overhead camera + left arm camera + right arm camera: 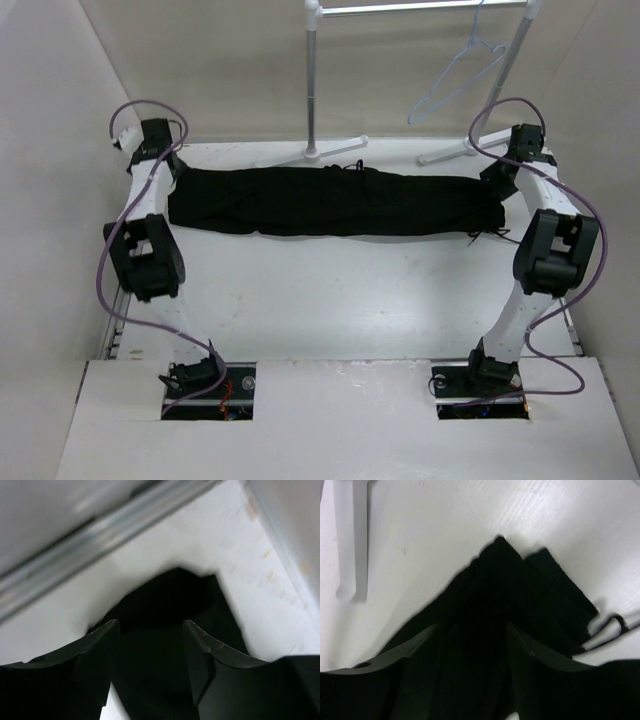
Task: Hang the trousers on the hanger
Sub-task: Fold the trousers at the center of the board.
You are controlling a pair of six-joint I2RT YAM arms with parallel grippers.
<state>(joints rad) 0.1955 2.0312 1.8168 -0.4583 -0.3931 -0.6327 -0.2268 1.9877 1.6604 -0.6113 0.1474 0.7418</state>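
The black trousers (335, 202) lie folded in a long strip across the far part of the white table. The pale wire hanger (458, 78) hangs tilted from the rack bar at the top right. My left gripper (172, 172) is at the strip's left end. In the left wrist view the left gripper (150, 630) is open, its jaws above the cloth (170, 597). My right gripper (497, 182) is at the strip's right end. In the right wrist view the right gripper (470, 632) is open, jaws above the cloth (520, 590). A drawstring (615, 625) trails off there.
The white rack stands behind the trousers: a left pole (313, 80), a slanted right pole (510, 75) and feet (335, 150) on the table. One foot shows in the right wrist view (357, 540). Walls close in at the left, right and back.
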